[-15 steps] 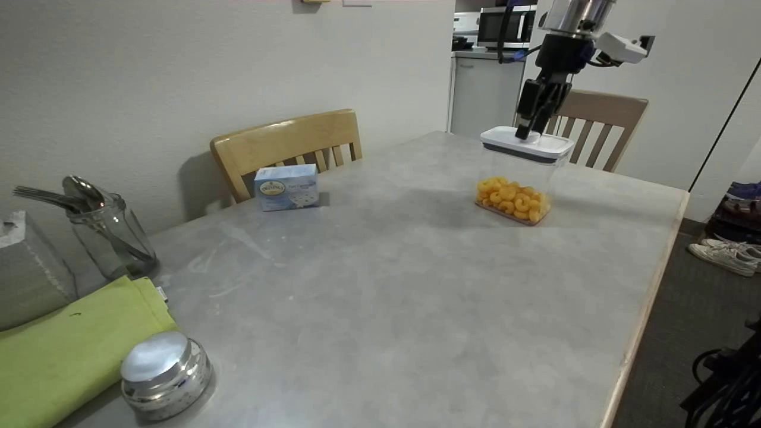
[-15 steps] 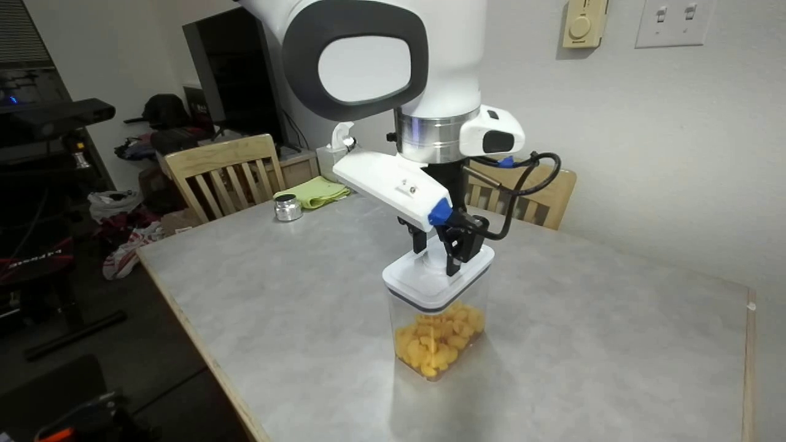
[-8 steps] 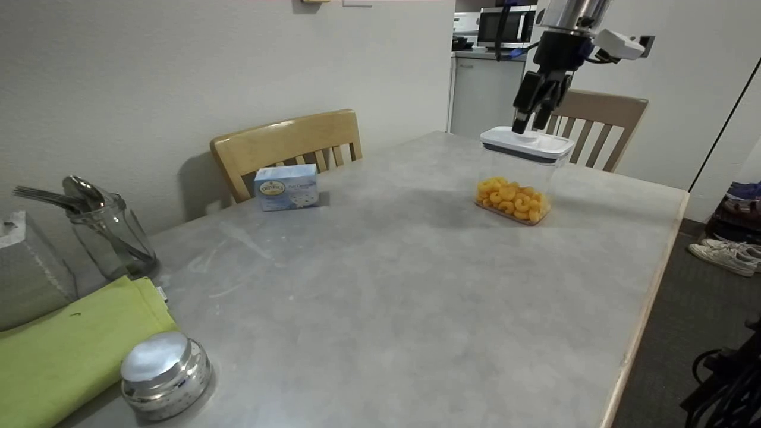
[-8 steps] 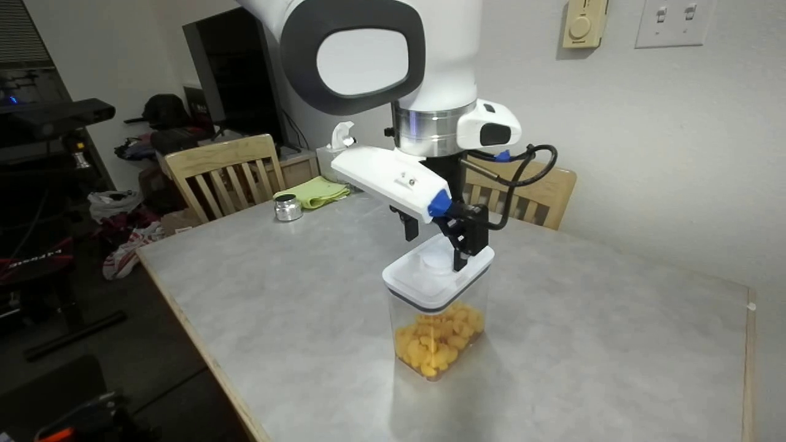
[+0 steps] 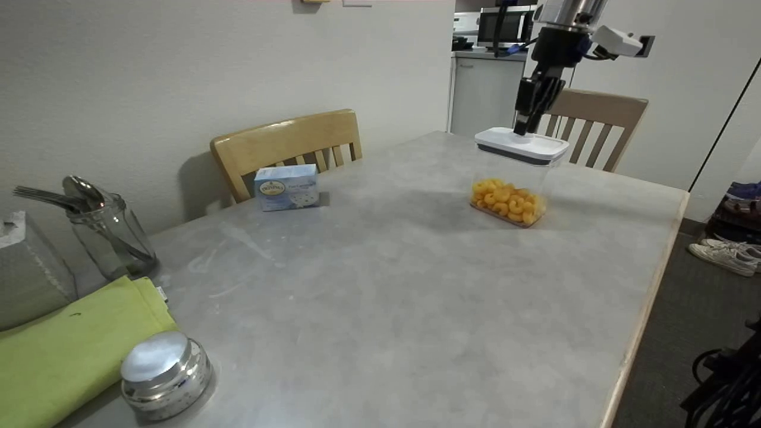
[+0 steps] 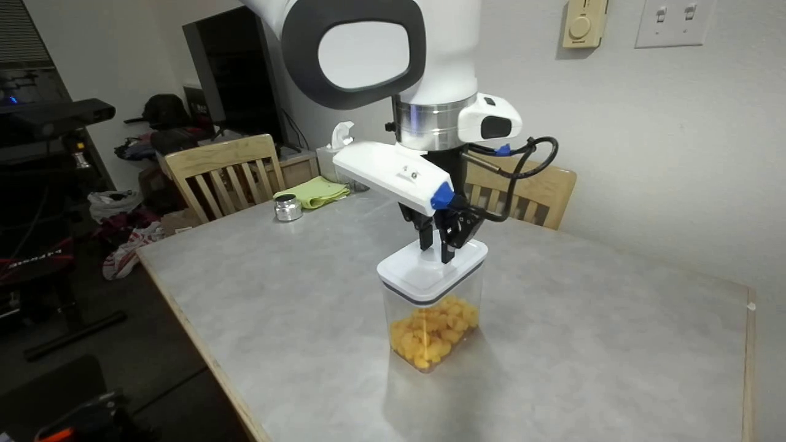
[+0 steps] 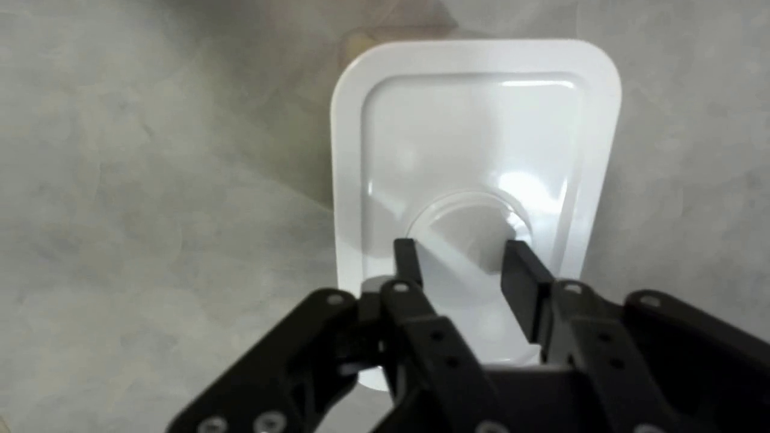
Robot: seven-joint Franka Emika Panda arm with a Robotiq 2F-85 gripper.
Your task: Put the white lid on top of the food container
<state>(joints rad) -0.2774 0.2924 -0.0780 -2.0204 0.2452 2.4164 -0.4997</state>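
The food container [image 5: 508, 201] is a see-through tub, partly filled with yellow-orange curled pieces. It stands upright on the grey table and also shows in an exterior view [image 6: 433, 331]. The white lid [image 6: 414, 273] sits level on its top, dark seal along the rim, and shows from above in the wrist view [image 7: 430, 132]. My gripper [image 6: 436, 253] points down at the lid's round knob. In the wrist view the fingers [image 7: 462, 242] are partly closed, one at each side of the knob, their tips overlapping its edges. Whether they grip it is not clear.
A blue-and-white tea box [image 5: 287, 188] stands near the wall. A shiny metal-lidded jar [image 5: 165, 375], a yellow-green cloth [image 5: 83, 351] and a glass jar with cutlery [image 5: 122, 238] stand at the far end. Chairs [image 5: 291, 139] line the table [image 5: 386, 309].
The fingers opened wider around the knob, then came together again while the arm rose slightly. The container and lid have slid together a short way, leftward in both exterior views.
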